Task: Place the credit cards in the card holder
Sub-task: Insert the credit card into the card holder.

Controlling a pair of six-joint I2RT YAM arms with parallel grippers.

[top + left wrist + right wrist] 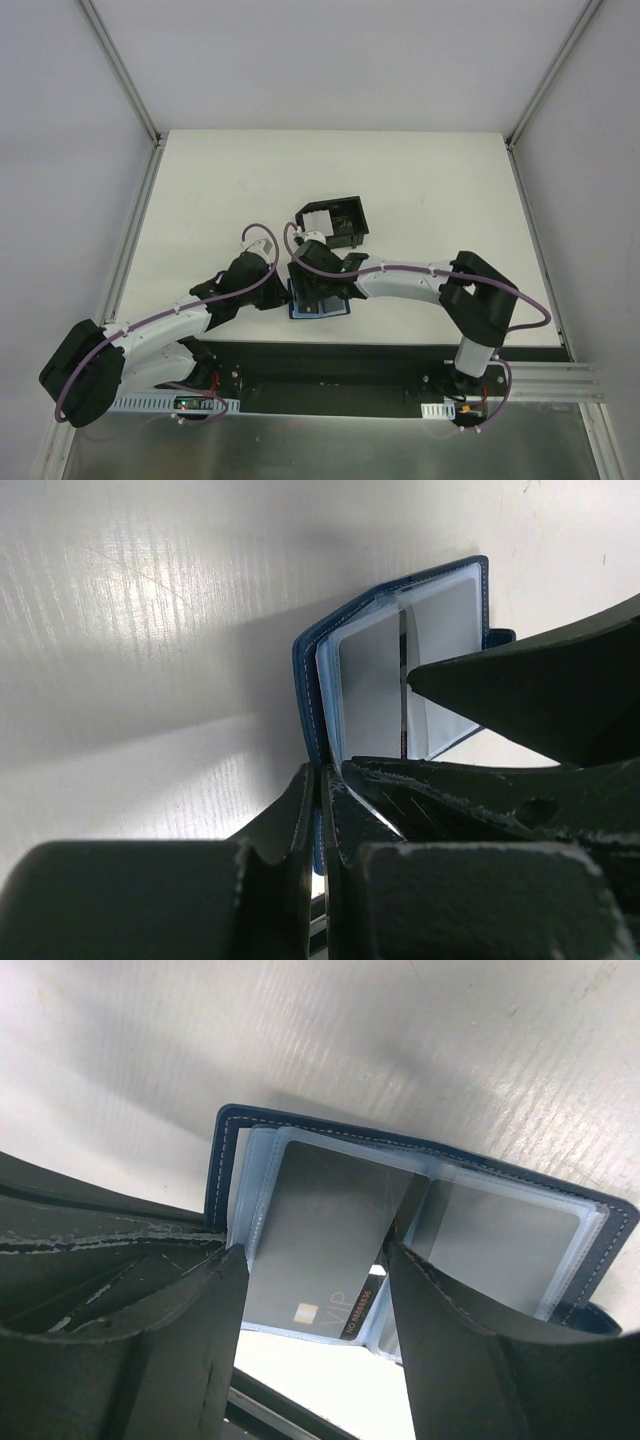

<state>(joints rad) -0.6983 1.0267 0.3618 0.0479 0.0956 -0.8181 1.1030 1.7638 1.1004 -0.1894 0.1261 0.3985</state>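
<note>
The card holder (318, 303) is a dark blue wallet lying open near the table's front edge. My left gripper (322, 776) is shut on its left cover edge, also seen from above (284, 292). In the right wrist view the card holder (420, 1150) shows pale clear sleeves. A grey credit card (320, 1235) marked VIP sits in the left sleeve. My right gripper (315, 1255) is open, one finger on each side of that card, close to its edges. A second grey card (500, 1235) lies in the right sleeve.
A black open-topped box (352, 228) stands just behind the wallet, with white cards (318, 220) in its left part. Both arms crowd over the wallet. The right gripper's dark fingers (540, 695) cover the wallet's right side in the left wrist view.
</note>
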